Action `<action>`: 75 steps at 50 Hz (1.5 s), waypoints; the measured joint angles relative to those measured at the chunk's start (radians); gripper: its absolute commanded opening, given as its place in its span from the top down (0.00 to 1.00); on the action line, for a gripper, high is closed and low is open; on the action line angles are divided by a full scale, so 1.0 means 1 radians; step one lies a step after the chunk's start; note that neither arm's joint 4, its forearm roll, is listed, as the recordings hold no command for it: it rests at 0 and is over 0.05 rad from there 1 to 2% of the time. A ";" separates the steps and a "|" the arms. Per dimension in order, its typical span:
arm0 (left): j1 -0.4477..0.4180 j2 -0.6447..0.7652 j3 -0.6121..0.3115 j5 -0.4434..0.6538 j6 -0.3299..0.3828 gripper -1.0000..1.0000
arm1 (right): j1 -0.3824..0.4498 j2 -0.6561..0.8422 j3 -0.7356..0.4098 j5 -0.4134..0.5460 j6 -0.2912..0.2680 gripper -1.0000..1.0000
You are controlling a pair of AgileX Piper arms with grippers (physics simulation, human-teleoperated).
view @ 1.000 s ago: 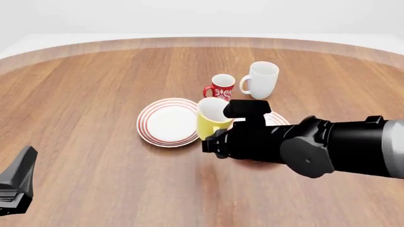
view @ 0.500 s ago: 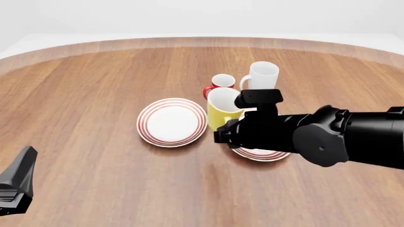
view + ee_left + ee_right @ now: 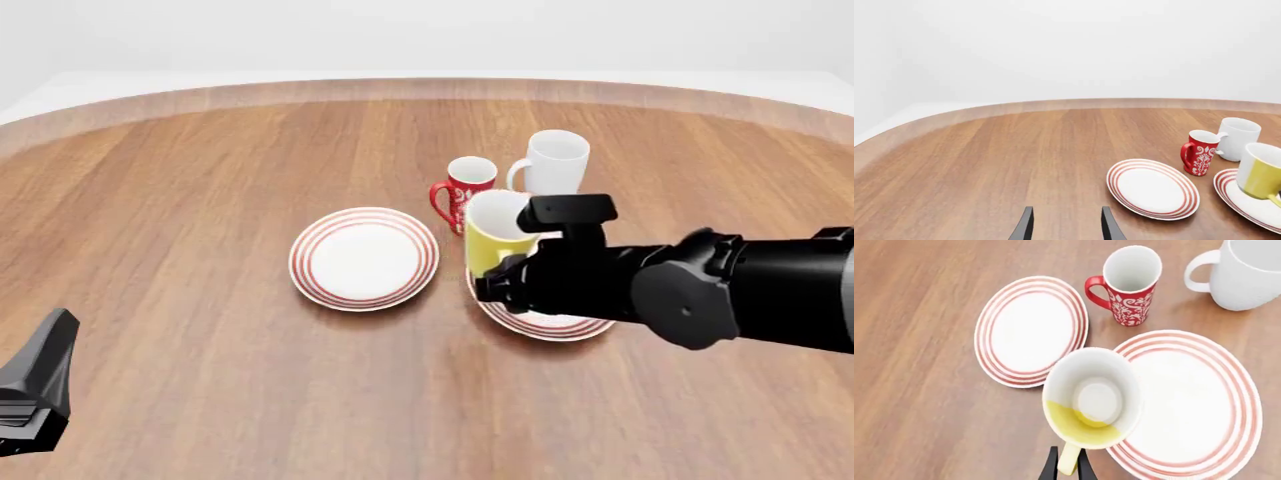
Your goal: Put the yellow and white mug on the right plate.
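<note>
The wooden surface (image 3: 200, 200) carries 2 ringed plates. The right plate (image 3: 1201, 405) has the yellow and white mug (image 3: 1091, 402) over its near-left edge, handle clamped in the right pincer (image 3: 1067, 465). The left pincer (image 3: 1064, 225) hangs apart, well away.
</note>
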 measured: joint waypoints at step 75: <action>0.000 0.000 0.000 0.000 0.000 0.00 | -0.202 0.158 0.051 -0.175 -0.108 1.00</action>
